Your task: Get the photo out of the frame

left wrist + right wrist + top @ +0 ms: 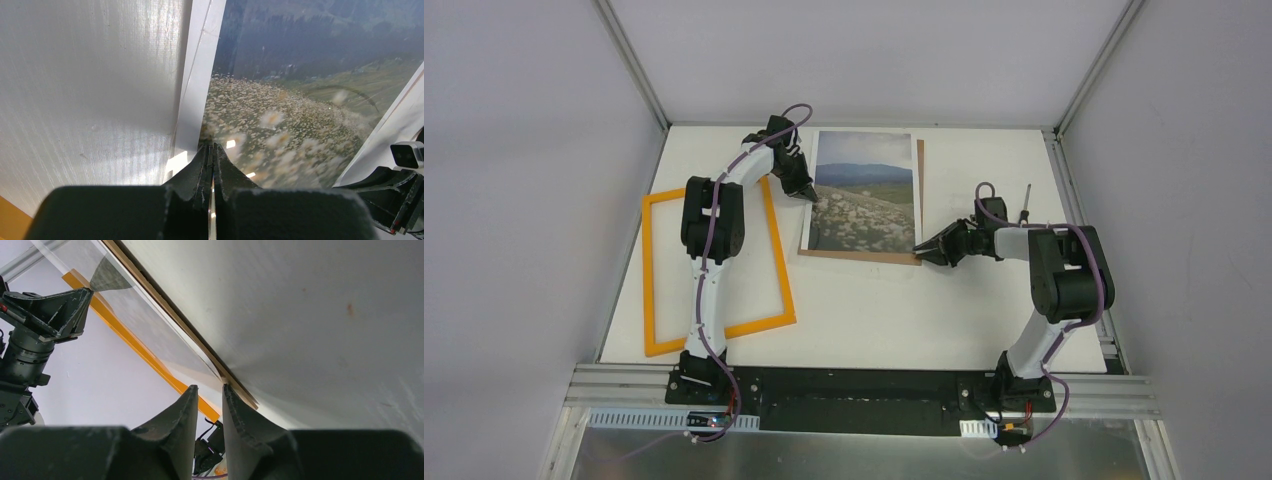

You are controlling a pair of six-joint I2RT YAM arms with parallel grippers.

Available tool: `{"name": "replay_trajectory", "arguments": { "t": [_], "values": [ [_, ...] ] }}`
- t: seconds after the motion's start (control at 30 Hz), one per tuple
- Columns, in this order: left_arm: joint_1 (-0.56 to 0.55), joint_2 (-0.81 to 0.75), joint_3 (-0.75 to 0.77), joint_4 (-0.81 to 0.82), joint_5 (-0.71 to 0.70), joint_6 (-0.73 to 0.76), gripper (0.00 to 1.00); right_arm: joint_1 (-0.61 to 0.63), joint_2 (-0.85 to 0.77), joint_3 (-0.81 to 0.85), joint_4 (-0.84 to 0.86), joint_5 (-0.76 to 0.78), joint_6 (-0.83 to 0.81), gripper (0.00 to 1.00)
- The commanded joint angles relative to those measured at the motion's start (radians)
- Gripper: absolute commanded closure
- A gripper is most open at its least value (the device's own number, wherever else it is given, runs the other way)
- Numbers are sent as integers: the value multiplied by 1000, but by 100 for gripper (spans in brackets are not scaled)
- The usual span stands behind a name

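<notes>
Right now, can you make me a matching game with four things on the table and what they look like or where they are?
Things:
1. frame
2. photo
3. backing board
4. right pincer

Clues:
A. plain brown, peeking out from under the picture
B. bright orange, lying flat on the left
C. open, at the picture's near right corner
D. shows hills and a flowery meadow

Pairs: 1-B, 2-D, 3-A, 4-C

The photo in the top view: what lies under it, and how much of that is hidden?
A brown backing board lies under the photo. Only narrow strips show along the photo's right and near edges; the rest is covered.
</notes>
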Motion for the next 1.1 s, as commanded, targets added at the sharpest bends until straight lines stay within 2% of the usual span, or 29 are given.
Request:
{"name": "replay_trajectory", "arguments": {
  "t": [0.0,1.07],
  "values": [
    [10,45,-45,-107,-65,29,100,-15,2,5,26,45,-12,73],
    [9,58,-32,-120,-70,36,100,-41,3,33,1,109,-126,70]
  ]
}}
